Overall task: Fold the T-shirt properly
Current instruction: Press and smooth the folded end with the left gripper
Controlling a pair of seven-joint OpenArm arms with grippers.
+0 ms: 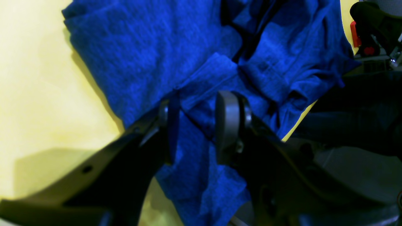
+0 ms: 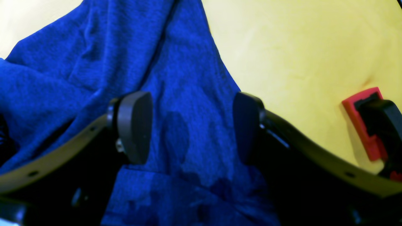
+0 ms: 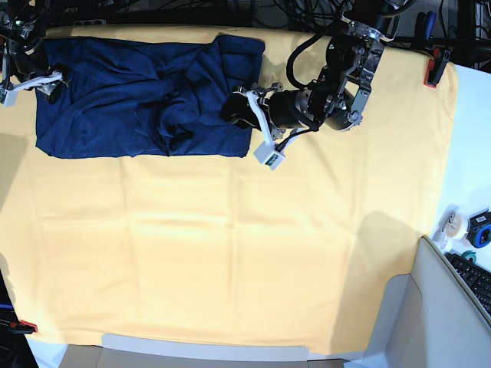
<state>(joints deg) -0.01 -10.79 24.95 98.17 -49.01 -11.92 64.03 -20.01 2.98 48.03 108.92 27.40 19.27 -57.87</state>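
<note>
Tabletop (image 3: 230, 253): yellow cloth, near half bare. T-shirt (image 3: 138, 100): dark navy, rumpled, along the far edge toward the far-left corner. Left pincer (image 1: 196, 125): narrow, hovering over the T-shirt. Right pincer (image 2: 191, 125): spread wide, fabric between the pads, ungripped.

The T-shirt (image 3: 138, 107) is dark navy blue, plain with no print; in both wrist views its knit reads as a brighter, faintly heathered blue (image 1: 150, 56). The cloth on the tabletop (image 3: 230, 253) is a plain soft yellow. The left gripper (image 1: 196, 125) has dark grey pads on black arms, and the right gripper (image 2: 191, 125) looks the same. A clamp (image 3: 434, 67) at the cloth's 2 o'clock corner is red with black.
</note>
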